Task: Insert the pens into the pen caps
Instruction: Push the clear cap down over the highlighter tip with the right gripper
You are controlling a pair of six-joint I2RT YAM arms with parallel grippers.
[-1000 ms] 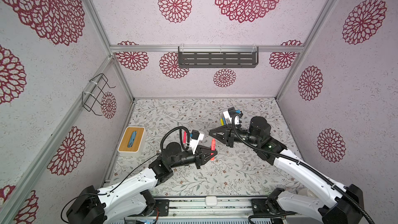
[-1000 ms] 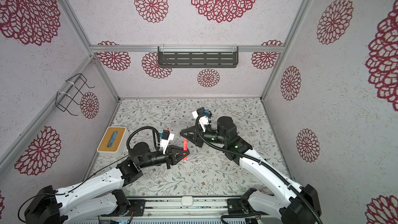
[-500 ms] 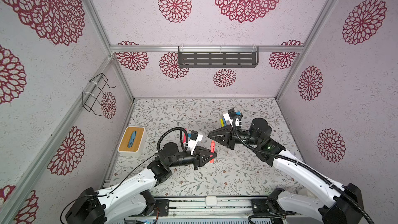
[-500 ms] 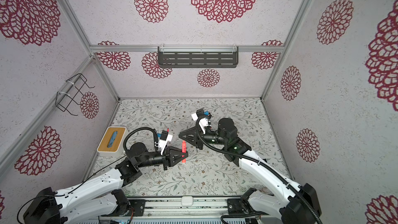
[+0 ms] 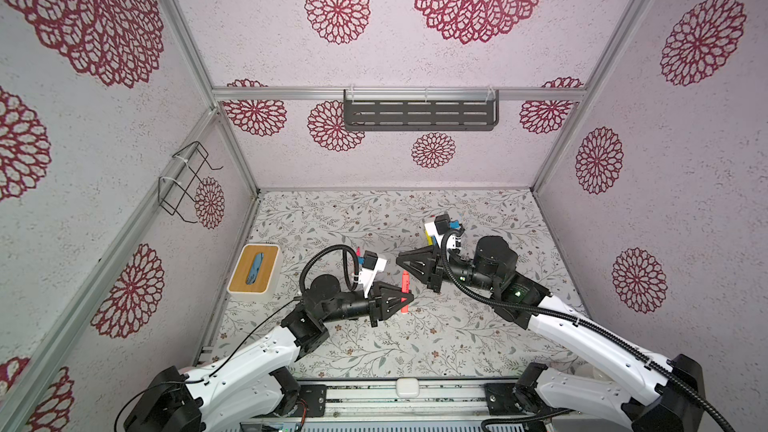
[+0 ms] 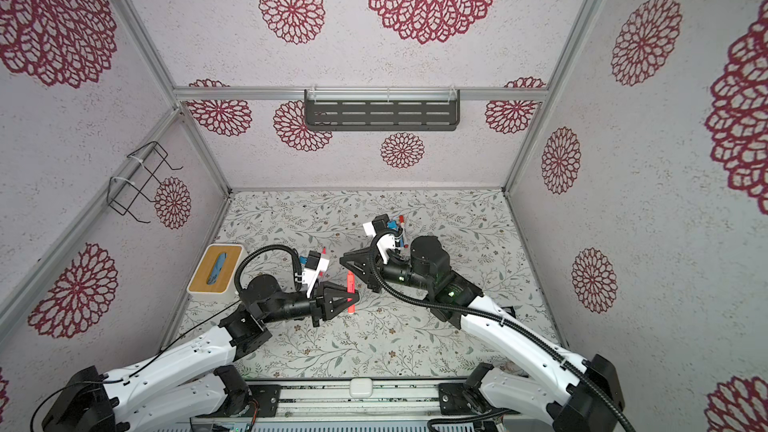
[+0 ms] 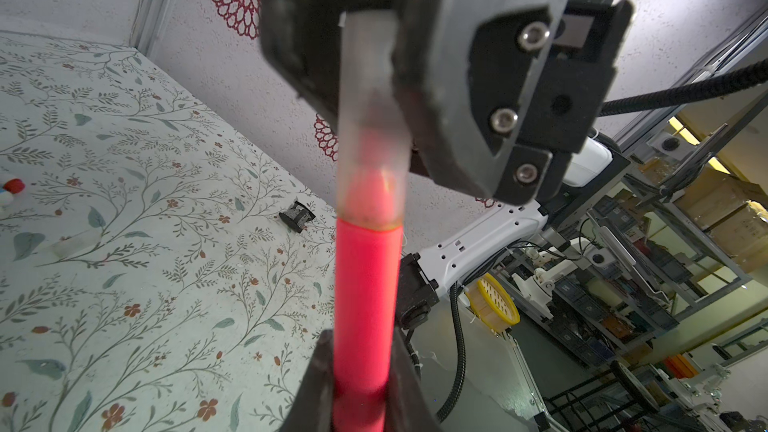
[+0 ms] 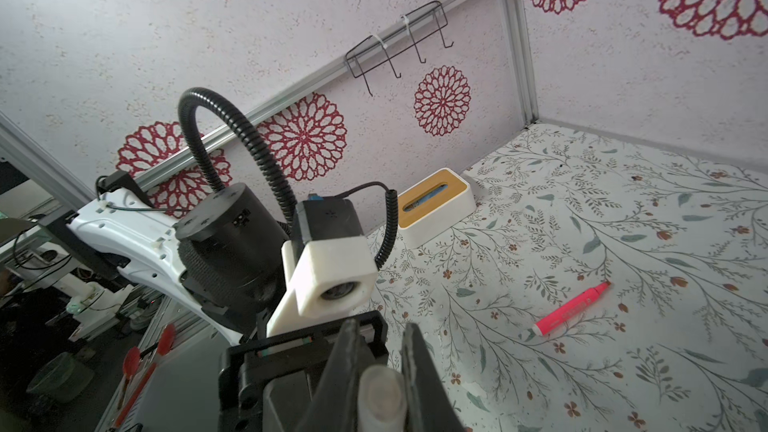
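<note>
Above floral mat [image 5: 374,347], left claw [image 5: 410,296] pinches pink pen [image 7: 365,284], right claw [image 5: 400,260] frosted tubular cap [image 7: 365,118].

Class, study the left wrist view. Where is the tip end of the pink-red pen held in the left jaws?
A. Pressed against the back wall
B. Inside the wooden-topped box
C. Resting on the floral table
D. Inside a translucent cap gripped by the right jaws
D: the pink-red pen, clamped in the left jaws, runs up into the translucent cap, and its pink shows through the cap held between the right jaws.
</note>
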